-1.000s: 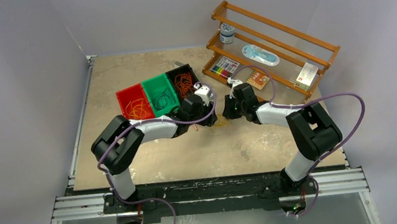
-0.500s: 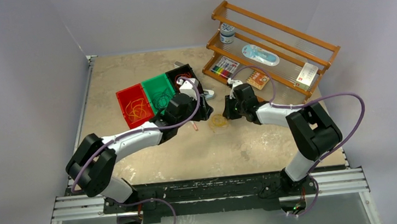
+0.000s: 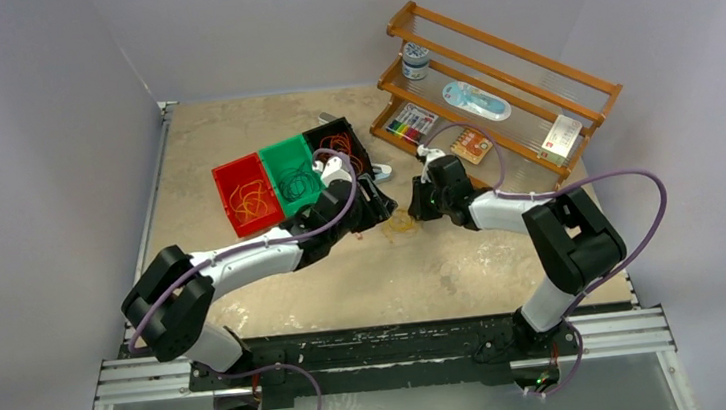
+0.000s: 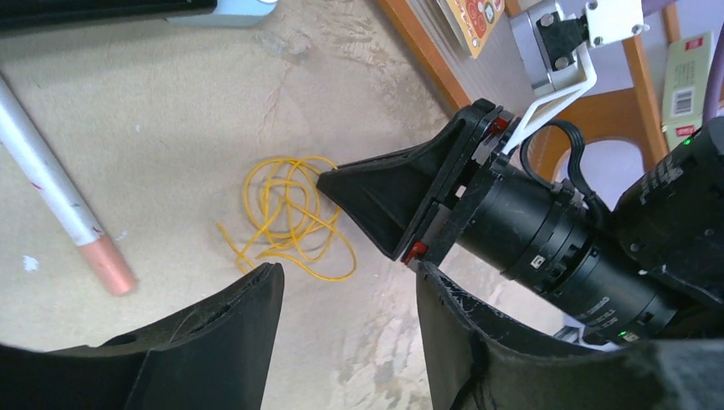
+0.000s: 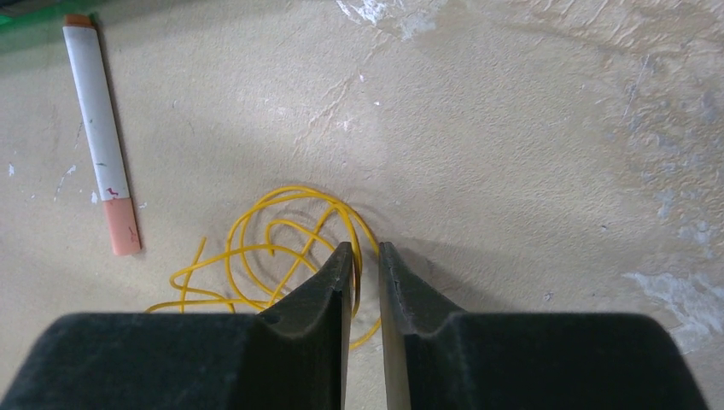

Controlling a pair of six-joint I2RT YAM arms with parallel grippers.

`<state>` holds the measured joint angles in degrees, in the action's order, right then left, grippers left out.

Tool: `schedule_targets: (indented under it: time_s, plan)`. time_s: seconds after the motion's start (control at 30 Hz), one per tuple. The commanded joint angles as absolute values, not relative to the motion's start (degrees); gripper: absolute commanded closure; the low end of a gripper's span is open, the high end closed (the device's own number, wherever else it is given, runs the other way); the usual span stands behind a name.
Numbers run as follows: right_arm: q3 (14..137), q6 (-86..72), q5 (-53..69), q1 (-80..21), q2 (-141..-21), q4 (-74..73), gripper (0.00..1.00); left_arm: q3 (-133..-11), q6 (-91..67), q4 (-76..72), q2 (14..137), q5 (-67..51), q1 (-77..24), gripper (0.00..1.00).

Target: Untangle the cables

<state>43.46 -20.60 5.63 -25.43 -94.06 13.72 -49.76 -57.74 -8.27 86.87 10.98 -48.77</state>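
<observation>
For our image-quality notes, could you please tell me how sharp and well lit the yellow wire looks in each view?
Top external: evenly lit, but the yellow wire is tiny. Left wrist: wire crisp, the left gripper dark and soft. Right wrist: wire sharp, partly in the soft shadow of the right gripper.

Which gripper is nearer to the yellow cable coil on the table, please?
Right. The right gripper sits at the edge of the yellow cable coil, a strand showing between its narrowly parted tips. The left gripper, jaws wide, hangs back on the opposite side, clear of it.
</observation>
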Motion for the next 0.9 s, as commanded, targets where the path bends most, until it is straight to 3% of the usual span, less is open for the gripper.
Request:
schedule_targets:
  time_s: [0.0, 0.5, 0.87]
  plan:
    - [42.44, -21.54, 6.82, -25.11, -91.18, 16.26, 0.82, -51.94, -66.89, -11.27, 88.72, 13.34, -50.1, 0.41]
    - [34.63, -31.33, 11.88, -25.14, -86.85, 25.04, 0.93, -50.38, -70.38, -12.72, 91.9, 11.66, -50.38, 0.4]
    - [32.77, -33.12, 11.88, -25.4, -85.95, 26.28, 0.95, -50.56, -72.19, -11.47, 93.79, 9.91, -50.45, 0.41]
